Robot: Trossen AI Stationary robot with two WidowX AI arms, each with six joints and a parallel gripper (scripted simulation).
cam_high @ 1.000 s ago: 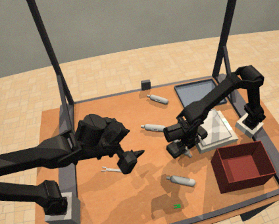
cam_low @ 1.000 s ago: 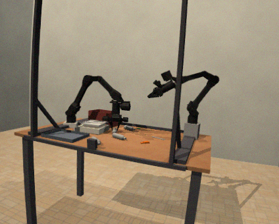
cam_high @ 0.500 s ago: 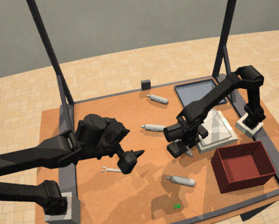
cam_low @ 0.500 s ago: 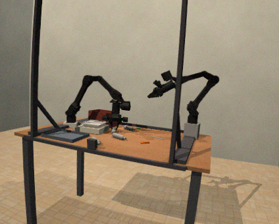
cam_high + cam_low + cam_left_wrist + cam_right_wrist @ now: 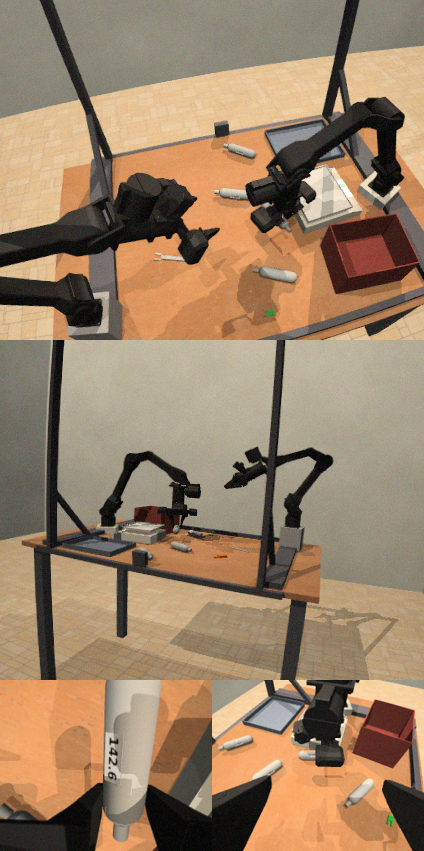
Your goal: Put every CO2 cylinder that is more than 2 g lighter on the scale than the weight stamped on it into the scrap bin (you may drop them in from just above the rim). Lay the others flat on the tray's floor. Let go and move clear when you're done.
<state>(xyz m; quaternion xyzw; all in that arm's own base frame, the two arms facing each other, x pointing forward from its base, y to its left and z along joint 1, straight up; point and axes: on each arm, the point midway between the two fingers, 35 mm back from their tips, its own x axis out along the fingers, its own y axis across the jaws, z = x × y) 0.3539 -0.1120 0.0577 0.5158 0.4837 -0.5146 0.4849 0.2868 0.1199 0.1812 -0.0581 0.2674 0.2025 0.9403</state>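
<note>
My left gripper (image 5: pixel 285 212) (image 5: pixel 123 789) is shut on a grey cylinder (image 5: pixel 131 749) (image 5: pixel 306 755) stamped 142.6, its fingers touching both sides near the neck, low beside the scale (image 5: pixel 325 200) (image 5: pixel 142 532). The scale's display is unreadable. Three other cylinders lie on the table: one (image 5: pixel 241 151) (image 5: pixel 238 742) near the tray (image 5: pixel 300 136) (image 5: pixel 97 546) (image 5: pixel 273 715), one (image 5: pixel 232 194) (image 5: pixel 268 769) mid-table, one (image 5: pixel 278 274) (image 5: pixel 361 791) near the red bin (image 5: pixel 345 275) (image 5: pixel 380 745). No cylinder shows in tray or bin. My right gripper (image 5: pixel 215 231) (image 5: pixel 327 783) is open and empty, high above the table.
A small green piece (image 5: pixel 269 313) (image 5: pixel 390 820) lies near the front edge. A pale wrench-like piece (image 5: pixel 170 258) lies below the right arm. A dark block (image 5: pixel 221 128) (image 5: pixel 140 558) stands at the table edge. An orange piece (image 5: pixel 220 556) shows in the exterior view.
</note>
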